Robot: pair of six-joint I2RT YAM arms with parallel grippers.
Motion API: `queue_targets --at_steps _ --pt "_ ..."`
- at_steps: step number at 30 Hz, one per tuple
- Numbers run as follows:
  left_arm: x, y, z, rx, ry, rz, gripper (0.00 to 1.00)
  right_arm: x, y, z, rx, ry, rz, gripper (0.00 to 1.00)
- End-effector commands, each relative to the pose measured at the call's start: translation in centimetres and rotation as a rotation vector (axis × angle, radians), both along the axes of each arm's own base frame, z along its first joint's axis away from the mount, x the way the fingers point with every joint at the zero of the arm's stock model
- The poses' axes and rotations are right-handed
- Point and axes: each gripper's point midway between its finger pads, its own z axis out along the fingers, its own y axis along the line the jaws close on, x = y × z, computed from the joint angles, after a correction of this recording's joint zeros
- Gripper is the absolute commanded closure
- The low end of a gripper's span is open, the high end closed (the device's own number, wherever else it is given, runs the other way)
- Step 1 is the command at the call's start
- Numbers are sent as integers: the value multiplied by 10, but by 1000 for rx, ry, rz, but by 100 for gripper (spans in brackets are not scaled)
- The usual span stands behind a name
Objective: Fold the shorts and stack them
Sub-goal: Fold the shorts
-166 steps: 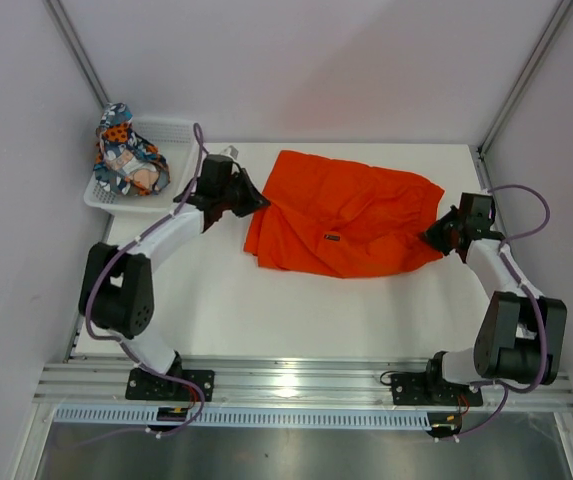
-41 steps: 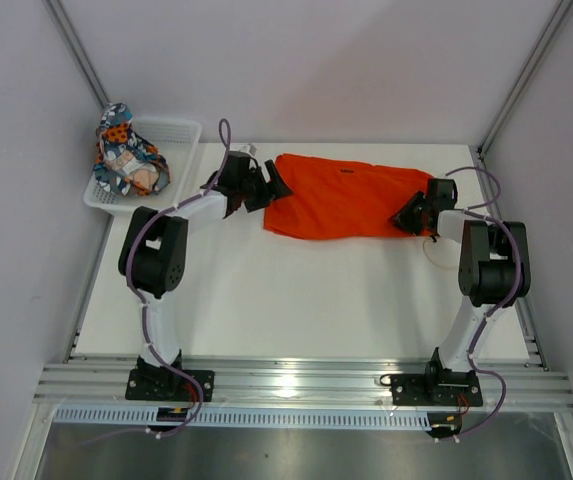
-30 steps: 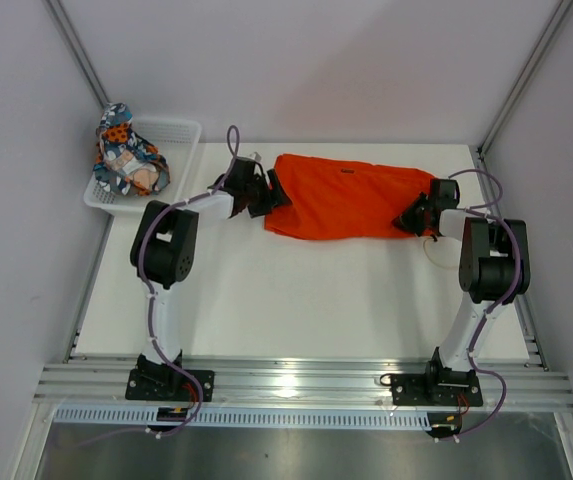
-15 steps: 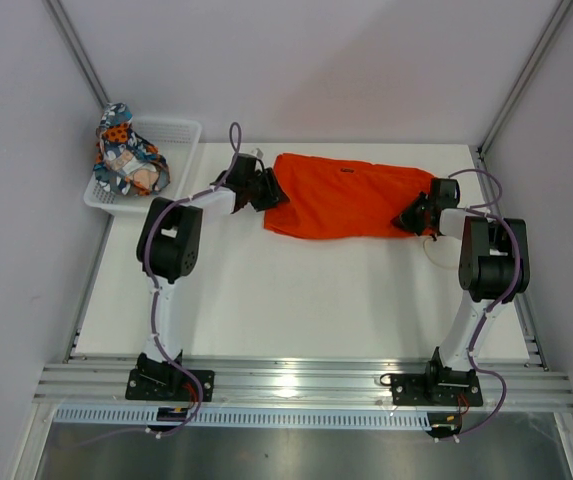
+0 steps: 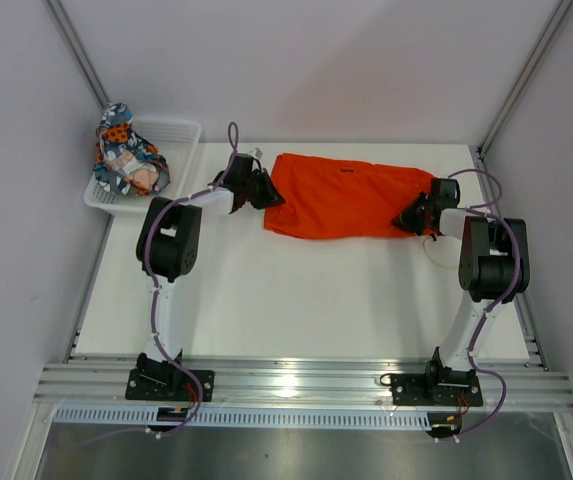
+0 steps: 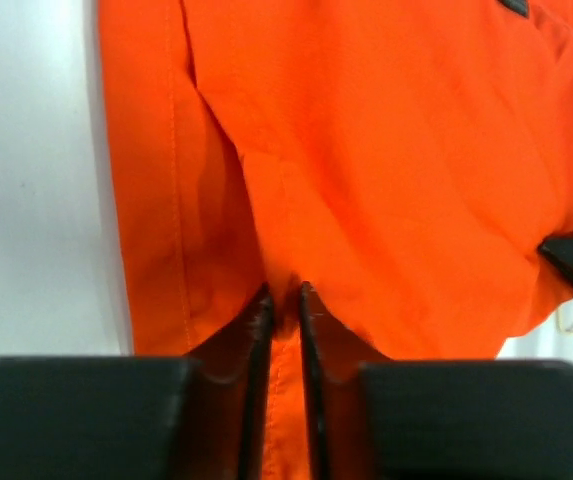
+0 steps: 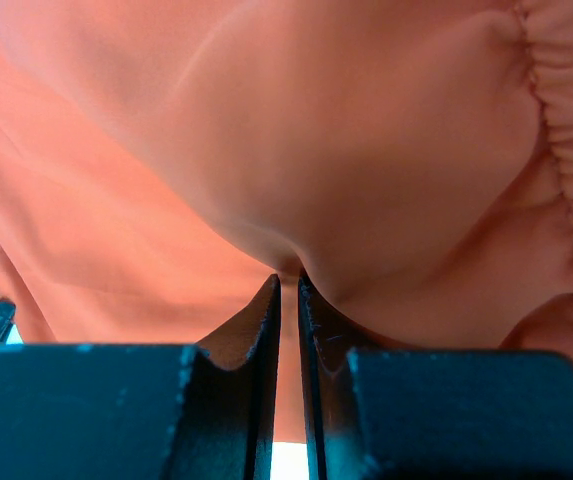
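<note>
The orange shorts (image 5: pixel 346 198) lie folded lengthwise into a long band across the far part of the white table (image 5: pixel 296 290). My left gripper (image 5: pixel 269 192) is shut on the band's left end; in the left wrist view (image 6: pixel 284 298) its jaws pinch a fold of orange cloth (image 6: pixel 366 150). My right gripper (image 5: pixel 407 218) is shut on the band's right end; in the right wrist view (image 7: pixel 287 283) its jaws pinch cloth beside the gathered waistband (image 7: pixel 561 130). The cartoon-print shorts (image 5: pixel 126 155) sit bunched in the white basket (image 5: pixel 178 130) at the far left. A white drawstring (image 5: pixel 433 245) lies by the right gripper.
The basket stands at the table's far left corner, close to the left arm. Metal frame posts (image 5: pixel 526 70) rise at both far corners. The aluminium rail (image 5: pixel 296 385) with both arm bases runs along the near edge.
Since 5.5 s ago the spread orange shorts were folded into a narrow band at the far side. Over the last second the left gripper closed on the cloth; the right gripper stayed.
</note>
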Motion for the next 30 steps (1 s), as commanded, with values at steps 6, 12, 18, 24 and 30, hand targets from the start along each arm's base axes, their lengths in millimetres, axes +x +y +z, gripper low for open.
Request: queue_targets --at_steps 6,12,18,24,30 --pt "8 4 37 -60 -47 -27 100 0 -2 -9 -8 26 12 86" --pt "3 32 39 109 25 33 100 -1 -3 -6 -38 29 13 86" --pt "10 57 52 246 15 95 100 -1 -1 -4 -57 32 22 86" --pt "13 66 57 291 8 118 100 0 5 12 -68 4 51 68" --pt "8 81 38 372 73 154 100 -7 -8 45 -54 -76 19 39"
